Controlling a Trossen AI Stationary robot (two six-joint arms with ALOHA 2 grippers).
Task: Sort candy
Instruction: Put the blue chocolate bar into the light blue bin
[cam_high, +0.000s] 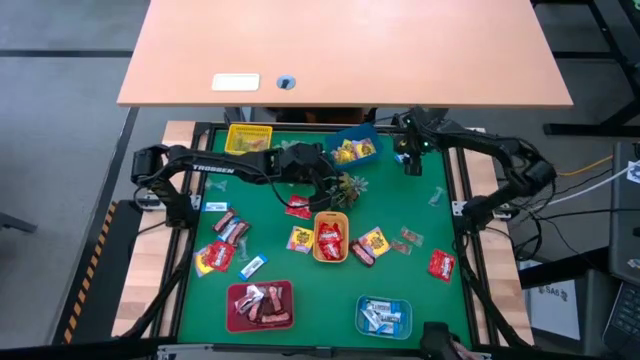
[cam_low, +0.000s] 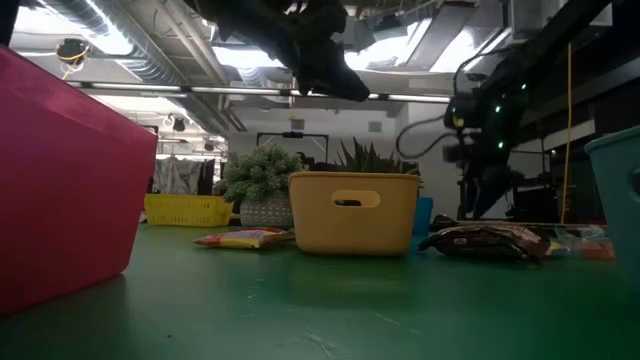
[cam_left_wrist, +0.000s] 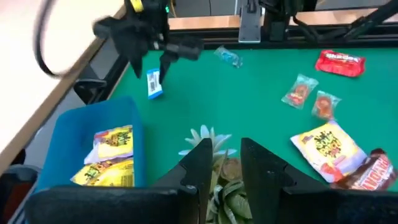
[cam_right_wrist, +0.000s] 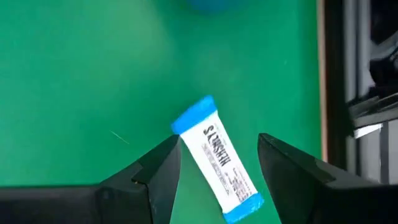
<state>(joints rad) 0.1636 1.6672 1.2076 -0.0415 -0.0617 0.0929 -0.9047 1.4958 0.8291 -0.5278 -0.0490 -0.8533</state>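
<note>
A blue-white candy (cam_right_wrist: 217, 162) lies flat on the green mat (cam_high: 400, 290) near the far right corner. My right gripper (cam_right_wrist: 217, 155) hangs open above it, pointing steeply down, with one finger on either side and no touch showing. From the left wrist view, this candy (cam_left_wrist: 153, 84) sits just below that gripper (cam_left_wrist: 152, 59). My left gripper (cam_left_wrist: 227, 165) hovers over a spiky plant (cam_high: 352, 187) at mid-table. Its fingers stand a narrow gap apart, and the plant (cam_left_wrist: 229, 193) shows through the gap. Loose candy (cam_high: 374, 240) lies scattered over the mat.
Trays stand on the mat. A yellow one (cam_high: 249, 137) and a blue one (cam_high: 355, 150) with yellow sweets are at the far side. An orange-yellow one (cam_high: 331, 255) with red sweets is in the centre. A red one (cam_high: 260, 322) and a teal one (cam_high: 384, 330) are near. A wooden desk (cam_high: 340, 50) lies beyond.
</note>
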